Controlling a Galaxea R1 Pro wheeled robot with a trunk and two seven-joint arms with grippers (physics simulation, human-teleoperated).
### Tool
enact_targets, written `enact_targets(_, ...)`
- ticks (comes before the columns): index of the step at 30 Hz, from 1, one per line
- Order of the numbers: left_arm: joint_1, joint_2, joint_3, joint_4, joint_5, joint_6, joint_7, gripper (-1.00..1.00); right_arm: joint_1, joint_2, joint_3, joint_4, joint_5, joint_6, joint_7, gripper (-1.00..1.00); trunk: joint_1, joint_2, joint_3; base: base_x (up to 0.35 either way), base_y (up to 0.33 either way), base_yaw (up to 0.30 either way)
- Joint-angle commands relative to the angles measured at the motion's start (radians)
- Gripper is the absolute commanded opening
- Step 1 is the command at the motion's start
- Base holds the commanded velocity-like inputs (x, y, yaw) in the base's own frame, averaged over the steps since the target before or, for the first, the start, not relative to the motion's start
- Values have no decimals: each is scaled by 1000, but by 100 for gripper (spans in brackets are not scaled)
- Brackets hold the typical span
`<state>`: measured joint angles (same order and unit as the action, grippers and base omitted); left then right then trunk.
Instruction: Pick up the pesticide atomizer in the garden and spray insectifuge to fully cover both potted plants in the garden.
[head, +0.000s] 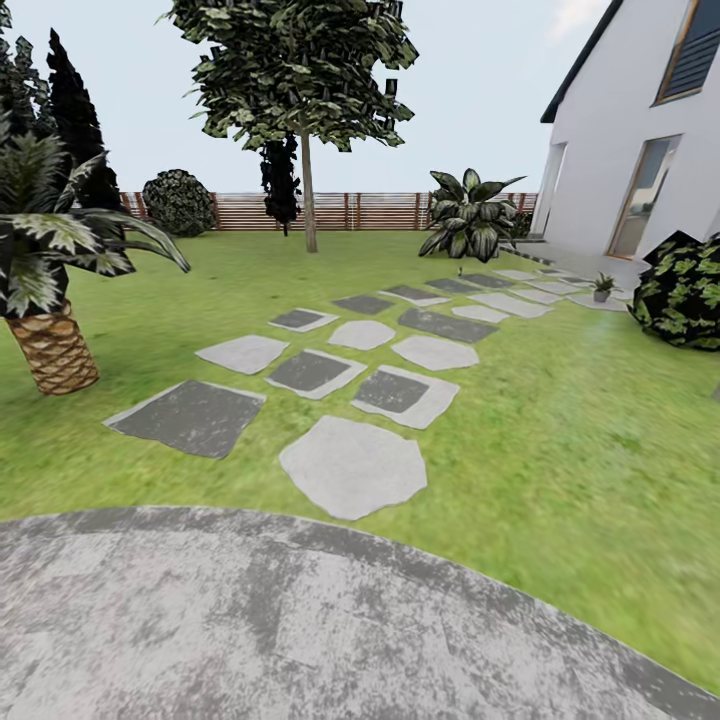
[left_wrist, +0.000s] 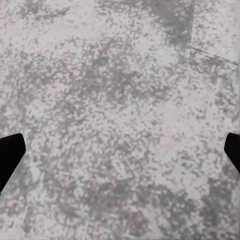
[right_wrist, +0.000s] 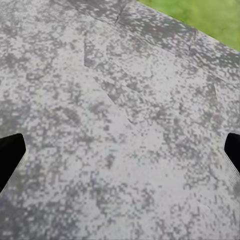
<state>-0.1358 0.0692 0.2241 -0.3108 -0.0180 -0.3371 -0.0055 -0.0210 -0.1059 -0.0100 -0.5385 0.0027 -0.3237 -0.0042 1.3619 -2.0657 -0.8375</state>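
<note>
No readable text, labels, brands, numbers or signs anywhere: none on the house wall (head: 600, 150), the fence (head: 350, 211), the stepping stones (head: 352, 466) or the grey patio (left_wrist: 120, 100).

Small potted plant (head: 602, 287) upright on far paving.

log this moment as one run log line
phase: on the way | base: round grey patio | ahead: small green potted plant past grey stepping stones | left gripper open | right gripper open
</note>
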Motion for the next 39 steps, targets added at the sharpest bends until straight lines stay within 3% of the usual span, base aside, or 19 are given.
enact_targets(1, -1, 0, 3, 1, -2, -3, -1, 100, 0, 0, -1, 1, 0, -3, 0, 100, 0, 0, -1, 337, 0, 0)
enact_targets(39, -1, 0, 3, 1, -2, -3, -1, 100, 0, 0, -1, 0, 0, -3, 0, 100, 0, 0, -1, 337, 59, 0)
